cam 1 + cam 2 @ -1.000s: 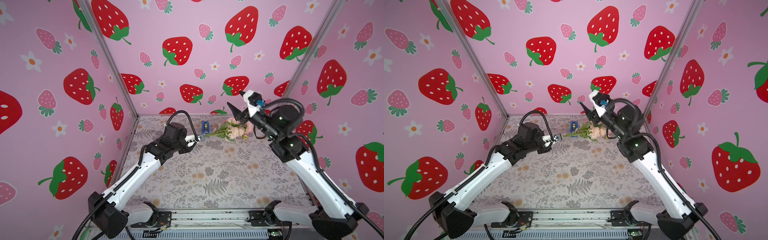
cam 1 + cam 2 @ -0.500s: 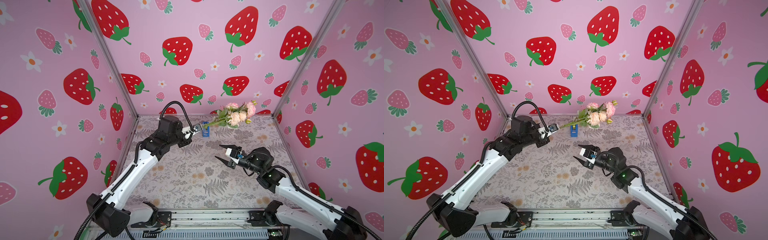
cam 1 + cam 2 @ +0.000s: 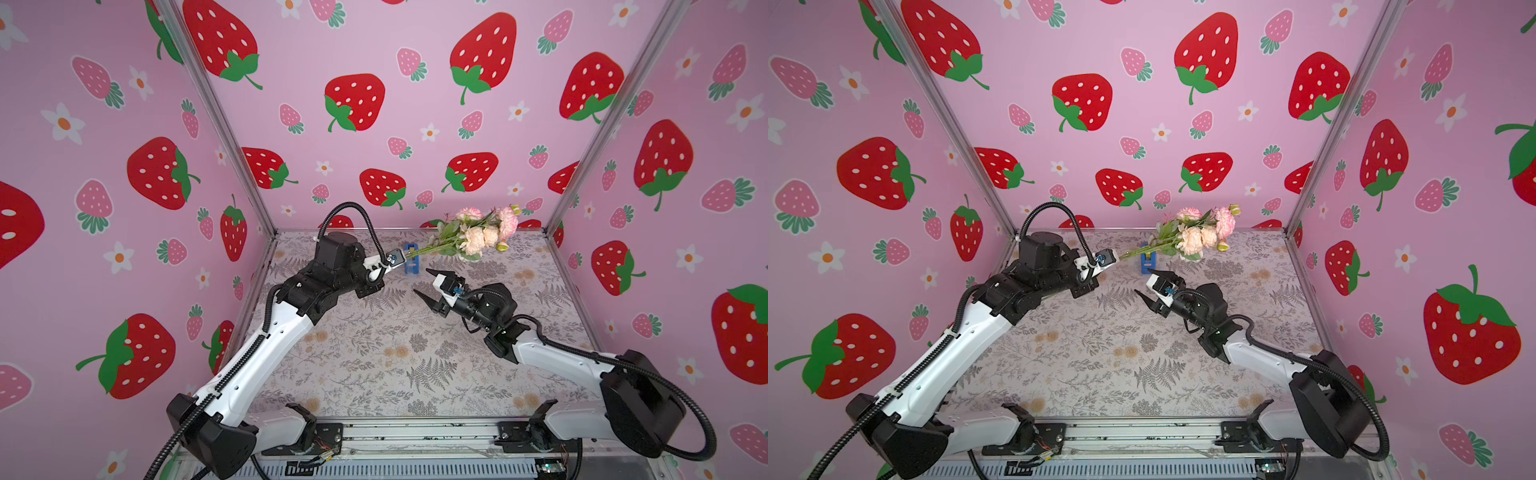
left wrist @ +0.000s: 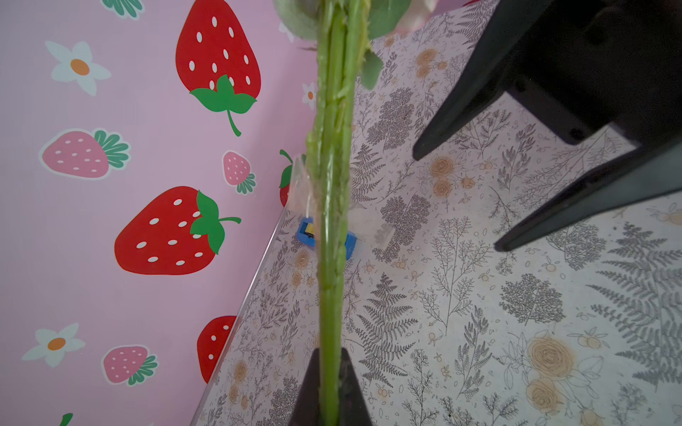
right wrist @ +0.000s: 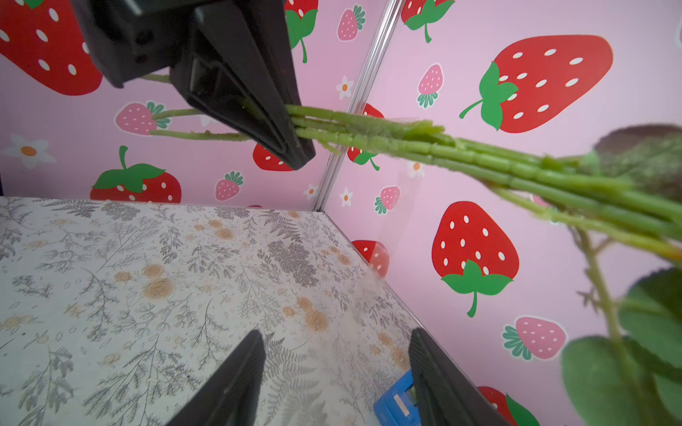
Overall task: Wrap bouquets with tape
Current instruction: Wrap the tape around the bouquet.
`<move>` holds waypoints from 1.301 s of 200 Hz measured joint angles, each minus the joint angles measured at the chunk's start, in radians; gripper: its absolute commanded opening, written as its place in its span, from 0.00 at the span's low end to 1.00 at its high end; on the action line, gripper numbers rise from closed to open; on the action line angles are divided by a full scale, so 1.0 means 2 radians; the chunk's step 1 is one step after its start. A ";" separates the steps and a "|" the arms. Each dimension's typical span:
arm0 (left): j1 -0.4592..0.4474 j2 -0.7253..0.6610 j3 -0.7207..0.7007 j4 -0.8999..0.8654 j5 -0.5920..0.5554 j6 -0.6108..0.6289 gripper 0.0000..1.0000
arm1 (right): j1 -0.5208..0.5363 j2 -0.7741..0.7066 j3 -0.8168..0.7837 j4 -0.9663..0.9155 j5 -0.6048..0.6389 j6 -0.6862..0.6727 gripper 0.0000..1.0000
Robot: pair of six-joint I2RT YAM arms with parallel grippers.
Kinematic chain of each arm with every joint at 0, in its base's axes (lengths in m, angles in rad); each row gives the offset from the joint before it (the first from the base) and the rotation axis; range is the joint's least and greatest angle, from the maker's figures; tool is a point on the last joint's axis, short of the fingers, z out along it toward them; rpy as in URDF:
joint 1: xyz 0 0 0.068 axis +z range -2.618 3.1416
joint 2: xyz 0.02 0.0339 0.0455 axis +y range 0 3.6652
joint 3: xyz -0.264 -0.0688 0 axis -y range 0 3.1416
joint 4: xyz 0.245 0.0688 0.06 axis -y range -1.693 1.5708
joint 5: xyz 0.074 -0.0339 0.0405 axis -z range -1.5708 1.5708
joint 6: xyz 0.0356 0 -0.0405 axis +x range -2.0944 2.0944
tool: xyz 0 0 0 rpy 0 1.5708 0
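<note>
The bouquet [image 3: 478,232] [image 3: 1196,237] of pale pink and cream blooms hangs in the air near the back wall. My left gripper [image 3: 401,259] [image 3: 1115,258] [image 4: 329,354] is shut on its green stems [image 4: 332,184] [image 5: 406,136]. A clear flap of tape [image 4: 302,182] clings to the stems. The tape sits in a blue dispenser [image 3: 411,266] [image 3: 1148,264] [image 4: 305,232] [image 5: 396,402] on the table, under the stems. My right gripper [image 3: 422,281] [image 3: 1143,281] [image 5: 336,333] stands open and empty, well above the table, in front of the dispenser and below the stems.
The floral-print table [image 3: 374,353] is boxed in by pink strawberry walls on three sides, with metal corner posts [image 3: 249,187] [image 3: 582,178]. The dispenser stands close to the back wall. Both arm bases sit at the front rail [image 3: 415,432].
My right arm came down from beside the blooms to well above the table, then moved back toward the dispenser. My left gripper lifted the bouquet off the table.
</note>
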 measured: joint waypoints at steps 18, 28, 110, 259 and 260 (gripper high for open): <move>0.000 0.000 0.004 -0.003 0.000 0.000 0.00 | 0.000 0.025 0.013 0.021 -0.004 0.008 0.65; 0.000 0.000 0.007 -0.003 0.000 0.000 0.00 | 0.000 0.040 0.020 0.030 -0.004 0.011 0.64; -0.001 -0.003 0.016 -0.008 0.000 0.010 0.00 | 0.000 0.109 0.053 0.059 0.034 0.027 0.52; 0.004 0.007 0.022 -0.004 -0.004 0.011 0.00 | 0.007 0.096 0.018 0.068 -0.044 0.034 0.00; 0.004 0.008 0.022 -0.004 -0.004 0.011 0.00 | 0.008 0.093 0.016 0.067 -0.046 0.033 0.00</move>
